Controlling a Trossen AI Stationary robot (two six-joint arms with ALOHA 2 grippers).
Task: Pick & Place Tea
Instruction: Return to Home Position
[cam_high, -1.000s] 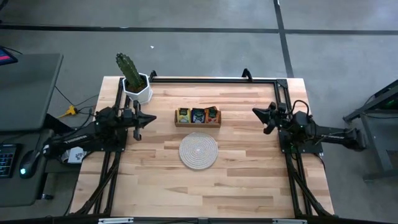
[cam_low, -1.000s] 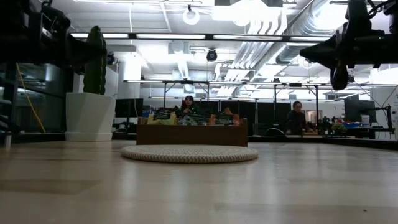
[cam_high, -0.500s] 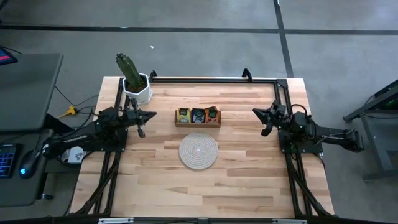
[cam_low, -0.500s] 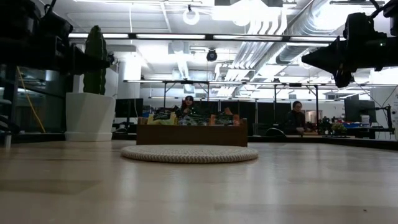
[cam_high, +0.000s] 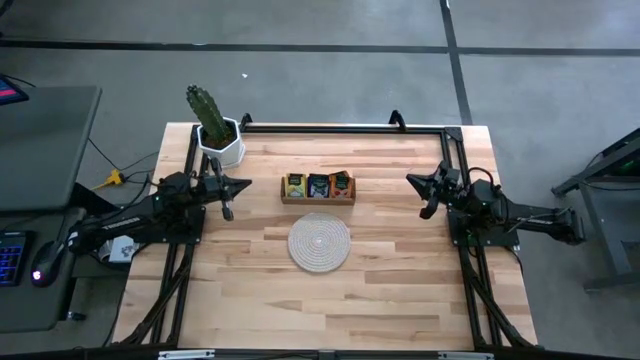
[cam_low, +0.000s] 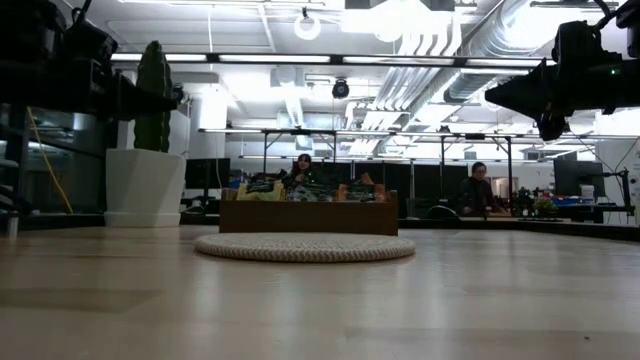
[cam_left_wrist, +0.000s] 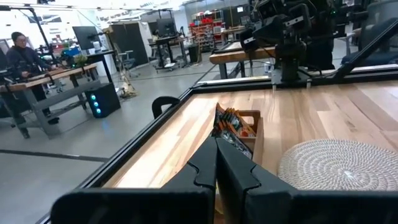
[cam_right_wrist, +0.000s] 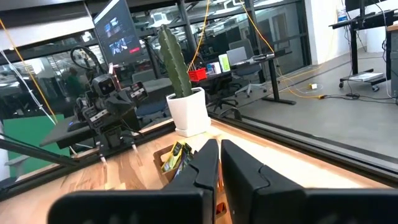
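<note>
Hanging at opposite table edges, left gripper (cam_left_wrist: 216, 140) and right gripper (cam_right_wrist: 219, 144) show fingers together, empty, seemingly because the tea (cam_high: 318, 185) sits sorted in the tray (cam_high: 318, 201).

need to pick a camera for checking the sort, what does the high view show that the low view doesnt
Only the high view: the wooden tray seen from above with its three sections, yellow-green tea on the left, dark tea in the middle, orange tea on the right. It also shows both arms whole, with the left gripper and right gripper at the table's sides.
Only the low view: the room behind, with two people at desks.
Both: the tray, the round mat in front of it, and the cactus.
</note>
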